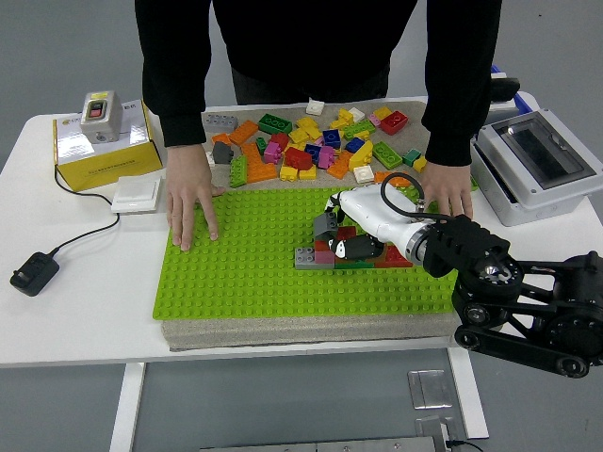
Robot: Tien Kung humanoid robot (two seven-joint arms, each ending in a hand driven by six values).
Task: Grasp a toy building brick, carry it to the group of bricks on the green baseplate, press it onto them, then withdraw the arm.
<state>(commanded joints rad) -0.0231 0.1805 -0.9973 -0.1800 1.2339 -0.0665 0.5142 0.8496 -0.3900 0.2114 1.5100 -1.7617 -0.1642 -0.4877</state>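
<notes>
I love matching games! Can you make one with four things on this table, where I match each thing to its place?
Things:
1. yellow box
2. black power adapter
3. robot hand
4. loose pile of bricks

Places:
A. over the group of bricks on the green baseplate
B. far left of the table, with a switch box on top
C. behind the baseplate, near the person
D. near the table's left edge, on a cable

Pairs: 1-B, 2-D, 3-A, 4-C
</notes>
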